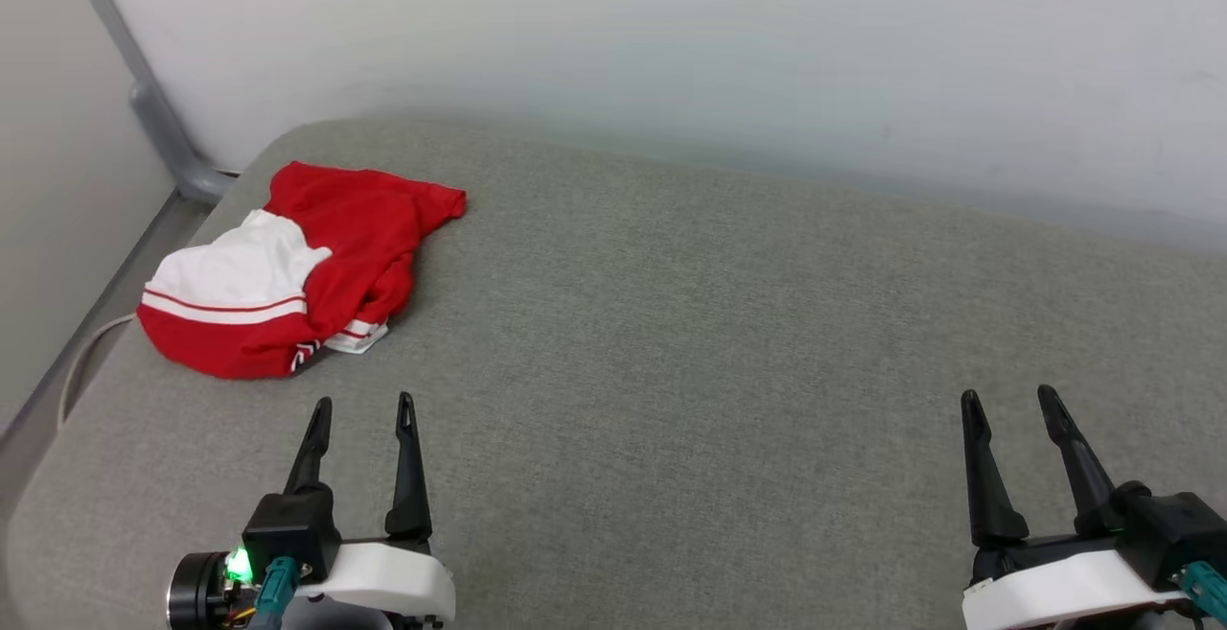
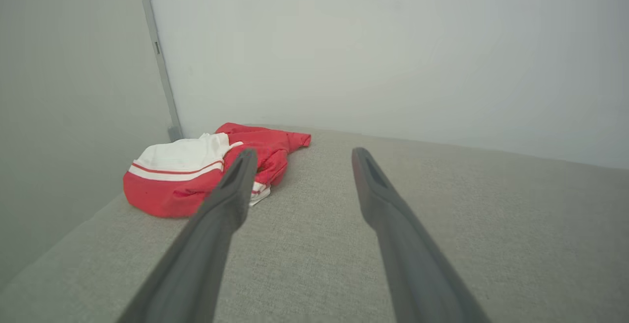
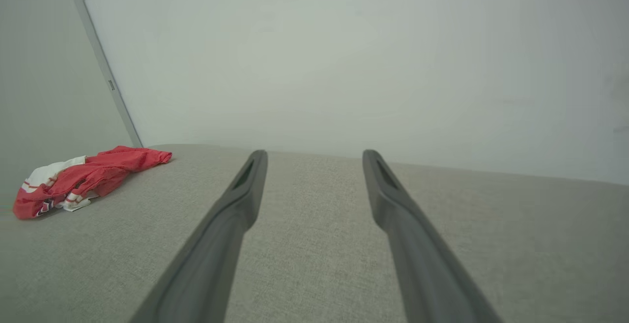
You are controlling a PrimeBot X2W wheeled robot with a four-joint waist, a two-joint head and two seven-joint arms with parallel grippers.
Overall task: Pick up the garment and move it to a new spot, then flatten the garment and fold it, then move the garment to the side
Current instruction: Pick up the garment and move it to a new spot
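Observation:
The garment (image 1: 316, 266) is a red T-shirt with white sleeves, lying crumpled in a heap at the far left of the grey fabric surface (image 1: 719, 342). It also appears in the left wrist view as a red and white bundle (image 2: 196, 175) and small at the left of the right wrist view (image 3: 83, 178). My left gripper (image 1: 364, 408) stands open just in front of the heap, apart from it, holding nothing. My right gripper (image 1: 1007, 398) is open at the lower right, far from the garment. Both pairs of fingers (image 2: 231, 200) (image 3: 241, 200) hover above bare fabric.
A pale wall (image 1: 671, 35) runs behind the surface. A grey metal post (image 1: 144, 93) slants down at the far left corner, and a white cable (image 1: 81, 352) hangs by the surface's left edge. Bare grey fabric stretches from the garment to the right.

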